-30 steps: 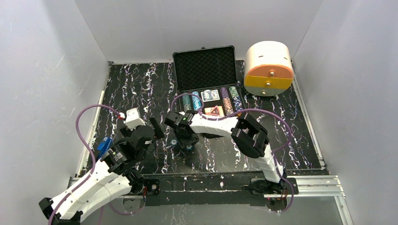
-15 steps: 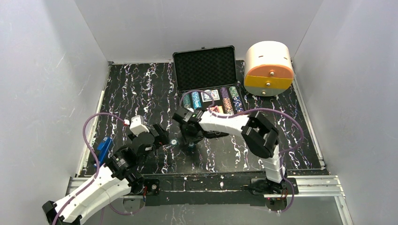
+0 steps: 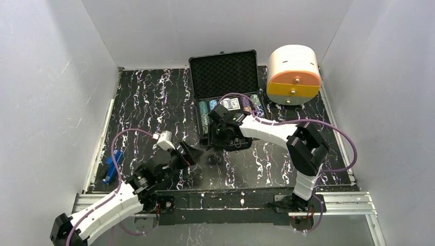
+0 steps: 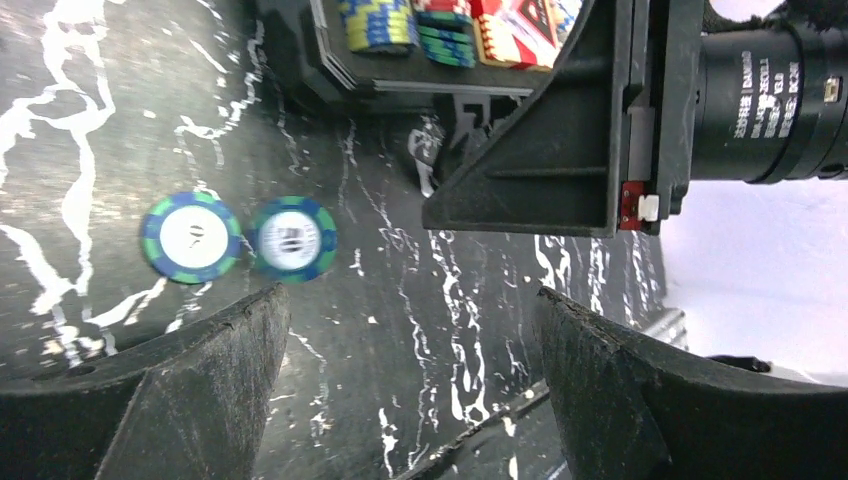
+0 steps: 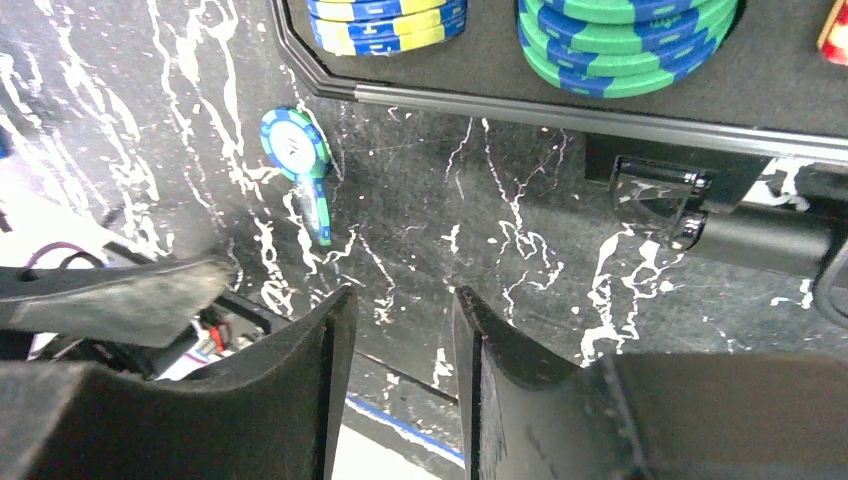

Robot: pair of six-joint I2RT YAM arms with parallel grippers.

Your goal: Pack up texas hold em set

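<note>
Left gripper spread wide, right gripper part-spread; two loose blue-green, white-centred chips, one flat, one tipped up on its edge.

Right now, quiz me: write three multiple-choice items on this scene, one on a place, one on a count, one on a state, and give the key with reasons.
1. Where on the table does the blue tool lie?
A. left edge
B. right edge
C. middle

2. How many loose chips lie on the table in front of the black case?
A. one
B. two
C. five

3. The case's lid is:
A. shut
B. open
C. removed

Key:
1 A, the top view shows it by the left rail.
2 B, the left wrist view shows two blue-green chips side by side.
3 B, the lid stands raised with its foam showing.
</note>
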